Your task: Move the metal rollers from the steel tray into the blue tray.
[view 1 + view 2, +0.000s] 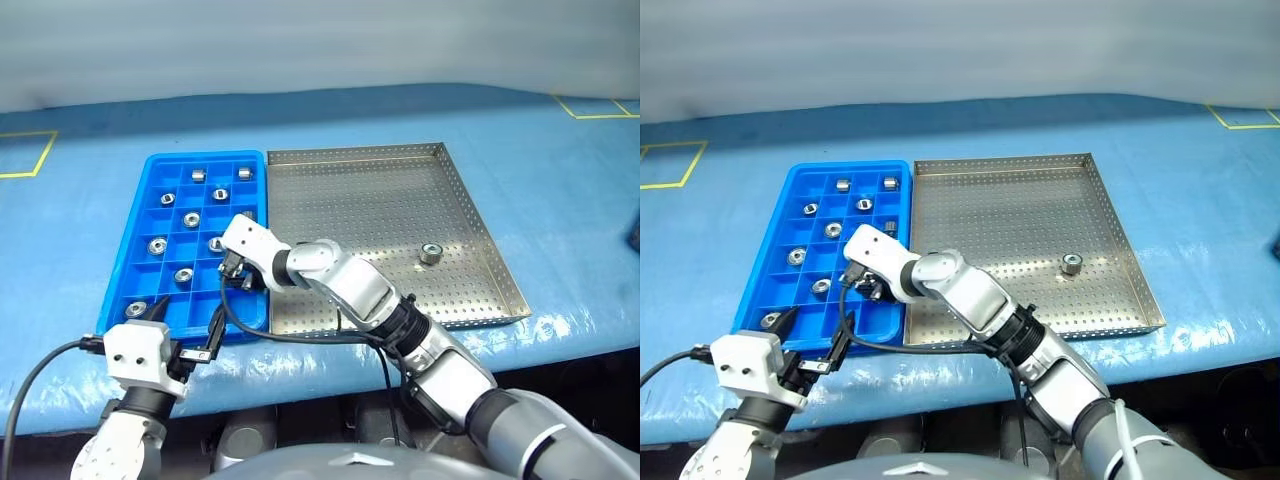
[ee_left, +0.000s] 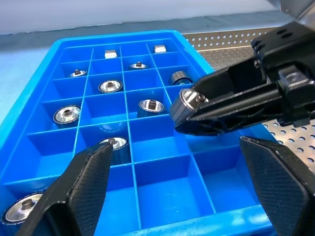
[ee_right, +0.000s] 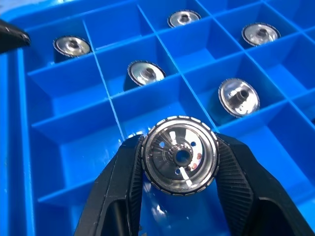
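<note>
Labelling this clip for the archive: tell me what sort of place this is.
Probably a workshop or lab sorting bench: a blue-covered table with yellow tape marks, a perforated steel tray, and a gridded blue tray holding metal rollers.

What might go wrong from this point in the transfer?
The right tool grips a roller only by its rim above the blue tray; it may slip or land on a divider. Neighbouring cells already hold rollers, so it may double up. The open left tool sits close and may be bumped.
</note>
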